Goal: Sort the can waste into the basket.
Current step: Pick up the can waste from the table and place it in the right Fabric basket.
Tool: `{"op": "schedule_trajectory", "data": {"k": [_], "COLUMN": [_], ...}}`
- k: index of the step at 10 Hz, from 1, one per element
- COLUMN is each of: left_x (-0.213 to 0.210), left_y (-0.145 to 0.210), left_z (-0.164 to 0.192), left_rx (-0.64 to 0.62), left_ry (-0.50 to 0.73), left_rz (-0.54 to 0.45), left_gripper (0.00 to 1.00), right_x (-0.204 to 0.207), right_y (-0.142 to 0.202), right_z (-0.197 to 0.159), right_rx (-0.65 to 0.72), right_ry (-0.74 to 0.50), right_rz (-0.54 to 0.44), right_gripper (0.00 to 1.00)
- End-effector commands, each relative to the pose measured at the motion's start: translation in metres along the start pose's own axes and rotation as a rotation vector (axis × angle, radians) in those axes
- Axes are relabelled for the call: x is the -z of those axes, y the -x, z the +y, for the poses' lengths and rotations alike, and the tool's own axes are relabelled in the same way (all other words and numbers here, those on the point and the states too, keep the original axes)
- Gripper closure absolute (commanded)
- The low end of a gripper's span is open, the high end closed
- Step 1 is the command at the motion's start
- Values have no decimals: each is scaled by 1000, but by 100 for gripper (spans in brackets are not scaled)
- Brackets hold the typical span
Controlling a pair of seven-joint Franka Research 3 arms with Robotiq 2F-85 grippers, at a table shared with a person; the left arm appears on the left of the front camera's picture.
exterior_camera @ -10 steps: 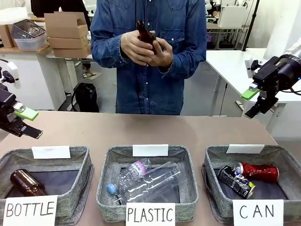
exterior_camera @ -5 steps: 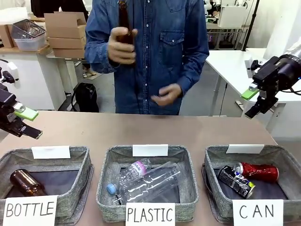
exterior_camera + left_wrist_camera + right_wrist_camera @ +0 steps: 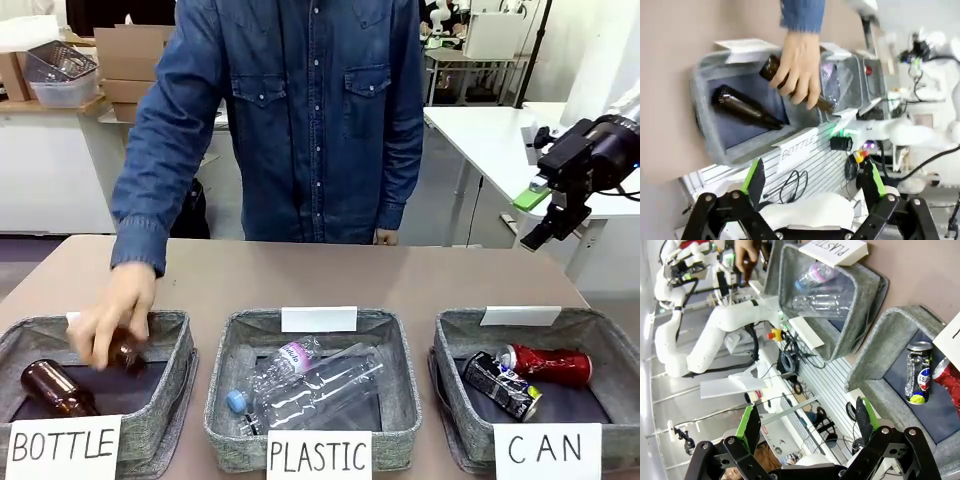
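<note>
Both cans, red [image 3: 548, 363] and dark [image 3: 501, 385], lie in the CAN basket [image 3: 458, 330], so sorting looks done. The right pincer [image 3: 541, 216] hangs wide open and empty; the left pincer [image 3: 812, 182] likewise. A hand [image 3: 108, 322] lowers a bottle [image 3: 124, 352] elsewhere. Probably no further move is needed.

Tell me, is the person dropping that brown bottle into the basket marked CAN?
No, the person's hand lowers the brown bottle into the basket signed BOTTLE.
</note>
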State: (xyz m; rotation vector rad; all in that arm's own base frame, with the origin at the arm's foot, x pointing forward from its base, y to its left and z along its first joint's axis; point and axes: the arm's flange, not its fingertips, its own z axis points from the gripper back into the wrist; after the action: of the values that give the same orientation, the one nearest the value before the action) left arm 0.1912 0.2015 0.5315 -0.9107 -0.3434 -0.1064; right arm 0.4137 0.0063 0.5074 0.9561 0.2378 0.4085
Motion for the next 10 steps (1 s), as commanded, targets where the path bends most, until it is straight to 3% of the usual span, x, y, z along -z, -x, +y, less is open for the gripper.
{"op": "schedule_trajectory", "data": {"k": [1, 4, 7, 8, 9, 10], "left_x": [-13, -9, 5, 25, 62, 99], "left_y": [1, -7, -20, -31, -46, -59], "left_z": [1, -8, -20, -30, -46, -60], "left_rx": [-46, -52, -86, -88, -59, 6], "left_ry": [25, 37, 24, 50, 58, 143], "left_rz": [-97, -156, -147, -134, -66, 20], "left_gripper": [0, 0, 0, 0, 0, 0], "right_x": [-3, -3, -3, -3, -3, -3], "right_y": [1, 1, 1, 1, 1, 1], "right_z": [1, 1, 1, 1, 1, 1], "right_rx": [-14, -14, -14, -14, -14, -14], "right_ry": [7, 7, 7, 7, 7, 7], "right_rz": [12, 12, 12, 12, 12, 12], "right_gripper": [0, 0, 0, 0, 0, 0]}}
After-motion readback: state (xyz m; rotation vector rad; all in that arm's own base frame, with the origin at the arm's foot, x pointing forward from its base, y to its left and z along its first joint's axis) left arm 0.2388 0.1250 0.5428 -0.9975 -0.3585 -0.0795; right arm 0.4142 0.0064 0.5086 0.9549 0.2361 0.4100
